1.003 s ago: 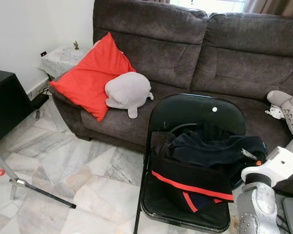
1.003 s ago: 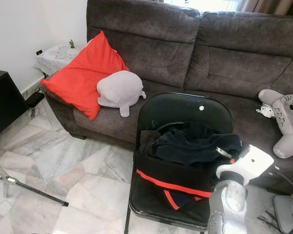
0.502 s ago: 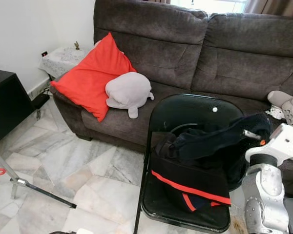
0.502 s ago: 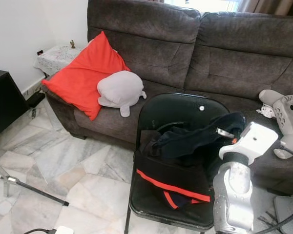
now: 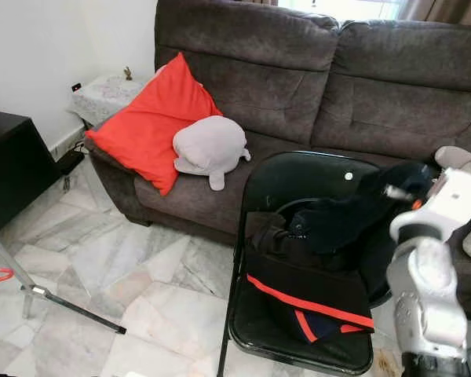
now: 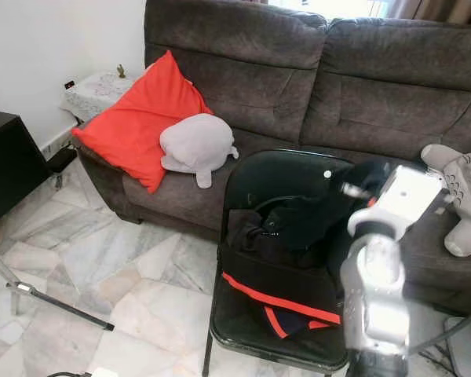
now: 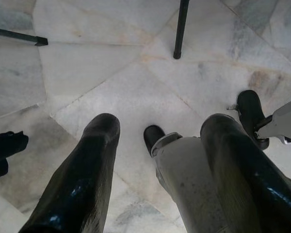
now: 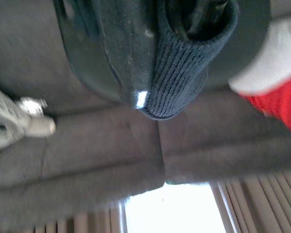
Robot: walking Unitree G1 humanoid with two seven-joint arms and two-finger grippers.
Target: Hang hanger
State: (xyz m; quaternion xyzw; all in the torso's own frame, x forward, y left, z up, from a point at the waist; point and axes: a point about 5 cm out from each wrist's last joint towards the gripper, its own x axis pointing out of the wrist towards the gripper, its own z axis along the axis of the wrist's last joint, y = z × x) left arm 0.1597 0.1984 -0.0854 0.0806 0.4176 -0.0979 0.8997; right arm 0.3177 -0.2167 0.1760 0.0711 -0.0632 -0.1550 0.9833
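The hanger [image 5: 292, 206] lies on the black chair [image 5: 298, 169] in front of the sofa [image 5: 392, 86], just a thin dark curve poking out of the heap of dark clothes [image 5: 330, 228] piled on the seat. The right arm stands up from the lower right, bent at the elbow, its silver forearm rising beside the chair and the wrist turned in toward the chair back. The right gripper [image 5: 394, 189] is up at the height of the chair's top edge, its fingers closed on a fold of the clothes, which stretches from the heap up to the gripper. In the right wrist view a ribbed cuff [image 8: 184, 68] wraps over the fingers [image 8: 203, 9]. The left arm hangs idle, the left gripper [image 7: 160, 124] pointing down at the marble floor [image 7: 111, 73] with its fingers spread wide and holding nothing.
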